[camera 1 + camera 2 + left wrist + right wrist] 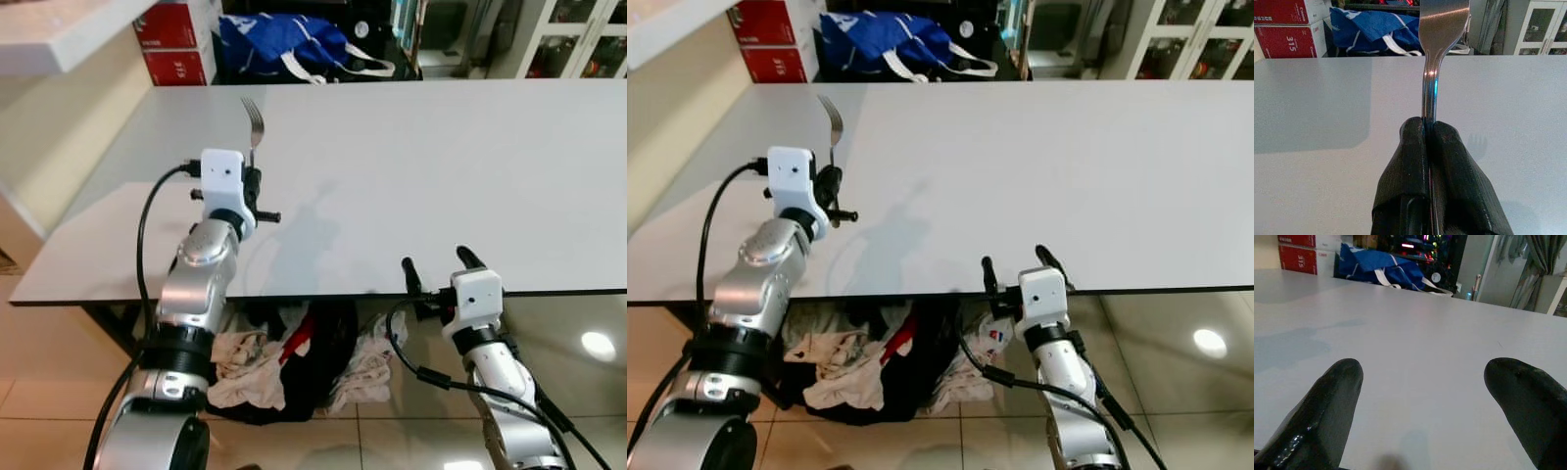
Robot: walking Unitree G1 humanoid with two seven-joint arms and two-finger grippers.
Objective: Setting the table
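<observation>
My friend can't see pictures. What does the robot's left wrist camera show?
The left gripper pinches a shiny fork between its two black fingers, prongs pointing up, above a white table. Red boxes and a blue bag sit beyond.

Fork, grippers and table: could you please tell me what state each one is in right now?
fork: held upright, tines up, above the table
left gripper: fingers shut on the fork's handle
right gripper: fingers open, holding nothing, at the table's near edge
table: bare white top

fork [1442, 29]: tines cut off by top edge | handle hidden between left pincer [1429, 142] fingers
</observation>
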